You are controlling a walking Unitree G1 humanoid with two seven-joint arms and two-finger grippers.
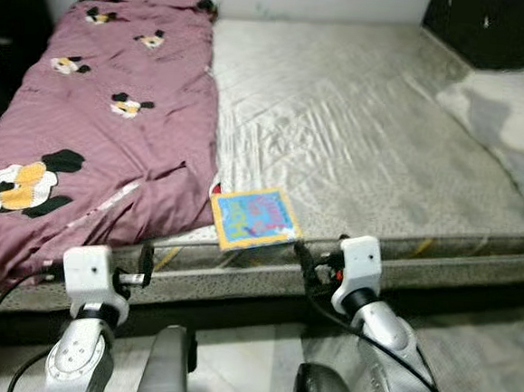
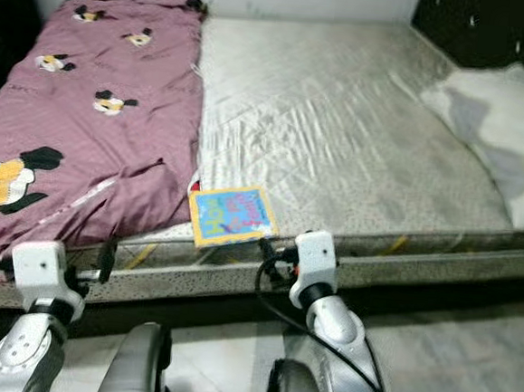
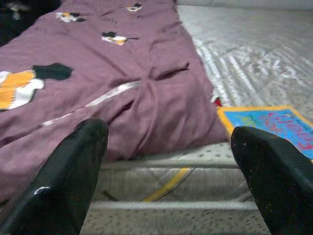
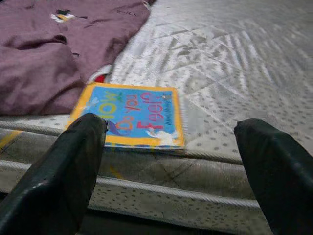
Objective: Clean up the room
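Where the head camera looks forward and down in the left eye view, a wide mattress in a pale grey patterned cover stretches ahead of both arms. The left gripper is raised at the mattress's near edge, just below the hem of a mauve quilt printed with cartoon mice. The right gripper is raised at the same edge, and a children's picture book with a yellow border and blue cover lies flat just beyond it, slightly toward the robot's left. The book's far corner touches the quilt. A white pillow lies well off to the right gripper's right, against a dark headboard.

The right eye view gives the same layout, with the book resting between the two grippers, nearer the right one.

In the left wrist view, the left gripper's two black fingers stand wide apart, holding nothing. Straight ahead between them is the mattress's piped edge with a yellow stripe, and past it the bunched quilt. The book's corner shows beyond the opposite finger.

In the right wrist view, the right gripper's fingers are also spread wide and empty. The book lies just past them on the mattress edge, closer to one finger than the other, its title partly reading "How Do You Feel". The quilt lies beyond and beside it.
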